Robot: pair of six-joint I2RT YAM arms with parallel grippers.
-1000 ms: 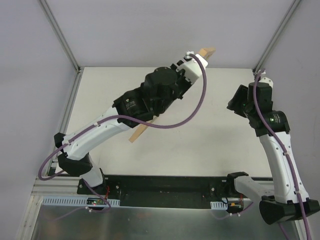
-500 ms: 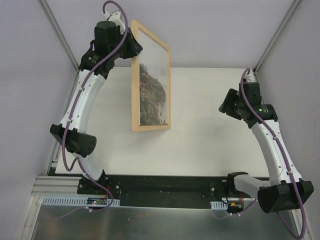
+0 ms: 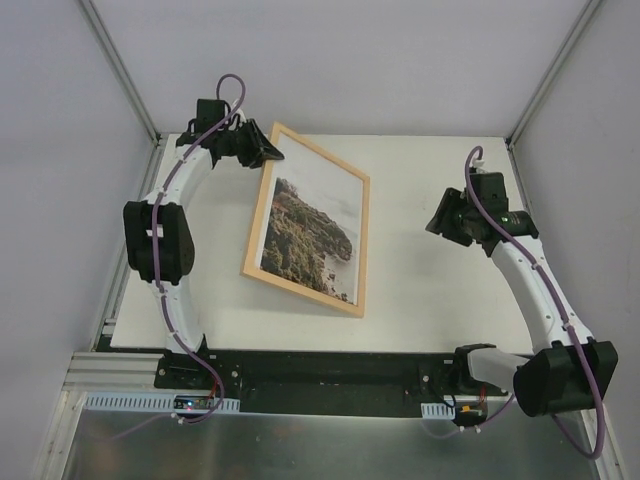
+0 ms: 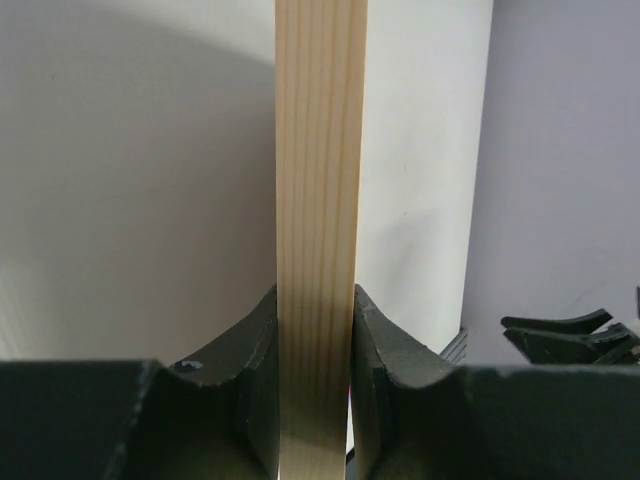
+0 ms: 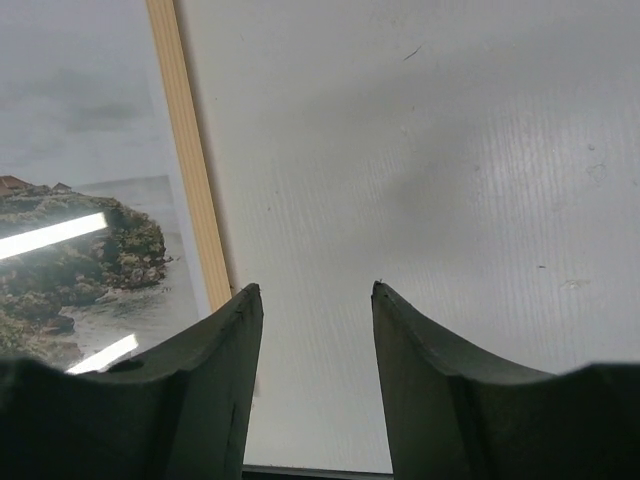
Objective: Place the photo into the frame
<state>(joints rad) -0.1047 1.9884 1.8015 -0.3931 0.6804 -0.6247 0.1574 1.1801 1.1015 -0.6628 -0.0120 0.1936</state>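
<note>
The frame (image 3: pixel 258 205) of light wood is held slanted over the white table, left of centre, picture side up. The photo (image 3: pixel 308 235) of a rocky cliff sits inside it behind the pane. My left gripper (image 3: pixel 272 152) is shut on the frame's far left corner. In the left wrist view the wooden edge (image 4: pixel 318 200) runs straight up between the two fingers of the left gripper (image 4: pixel 315 295). My right gripper (image 3: pixel 437 222) hovers open to the right of the frame, apart from it. In the right wrist view the right gripper (image 5: pixel 316 290) is over bare table, with the frame (image 5: pixel 190 180) and photo (image 5: pixel 80 240) at the left.
The white table (image 3: pixel 430 290) ends at a black rail (image 3: pixel 330 365) in front, where the arm bases stand. Metal corner posts (image 3: pixel 120 70) and grey walls close in the back and sides.
The left arm has swung to the far left and brought the frame from standing upright down toward the table, picture up. The right gripper has narrowed a little and shifted left.
</note>
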